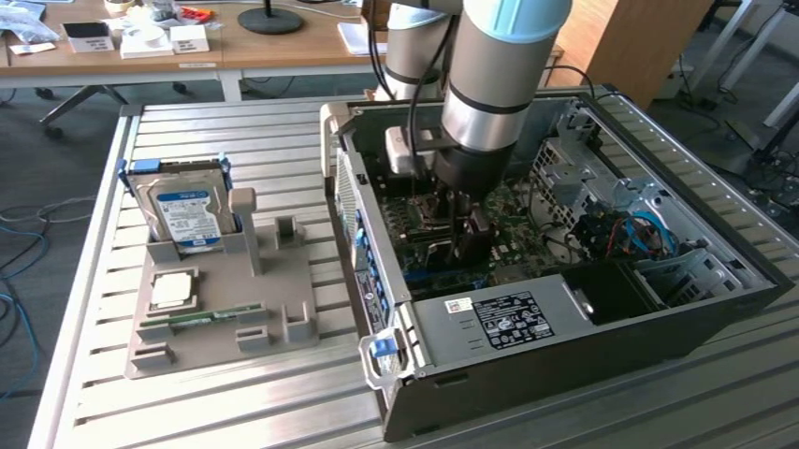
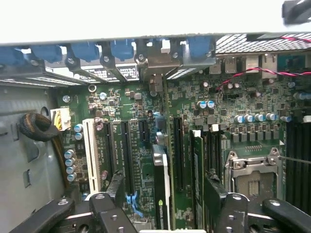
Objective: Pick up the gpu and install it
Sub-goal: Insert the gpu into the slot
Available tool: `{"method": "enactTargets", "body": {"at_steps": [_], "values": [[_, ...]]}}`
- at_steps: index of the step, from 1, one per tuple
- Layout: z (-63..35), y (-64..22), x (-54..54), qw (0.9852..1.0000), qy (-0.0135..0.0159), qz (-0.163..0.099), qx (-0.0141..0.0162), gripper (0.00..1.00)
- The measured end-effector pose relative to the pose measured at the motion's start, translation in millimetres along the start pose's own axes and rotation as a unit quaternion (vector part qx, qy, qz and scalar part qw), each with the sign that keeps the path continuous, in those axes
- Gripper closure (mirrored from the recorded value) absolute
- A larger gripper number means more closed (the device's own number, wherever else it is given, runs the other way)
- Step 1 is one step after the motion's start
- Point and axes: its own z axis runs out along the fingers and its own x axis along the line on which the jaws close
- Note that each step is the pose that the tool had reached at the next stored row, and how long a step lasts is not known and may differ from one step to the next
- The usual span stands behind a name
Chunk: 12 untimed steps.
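- My fingers stand wide apart, one dark pad on each side of the gpu, and I judge neither is pressing on it now.
- The gpu stands on edge between them, a thin dark card with a pale rim, apparently down in a long black slot of the motherboard; its silvery bracket reaches the row of blue rear clips.
- To finish this step well, I would want the card level along the slot, its bracket flush at the rear opening, and my pads clear of its edges so nothing tilts it.
- Around it: glossy green board, ribbed black slots, one white slot, small blue-topped cylindrical capacitors, a bare square metal CPU socket.
- The computer case is dark sheet metal, open on top, lying on the slatted aluminium tabletop.
- Farther off, towards the exterior view's left, a grey plastic holder carries a silver blue-labelled hard drive, a square chip and a narrow green memory stick.
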Motion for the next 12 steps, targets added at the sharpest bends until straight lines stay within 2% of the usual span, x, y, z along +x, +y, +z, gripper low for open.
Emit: {"method": "enactTargets", "body": {"at_steps": [9,12], "values": [[-23.9,-0.9,-1.6,1.0000,0.0000,0.000,0.0000,0.25],[-25.1,-1.0,-1.7,1.0000,-0.0002,0.000,0.0001,0.25]]}}
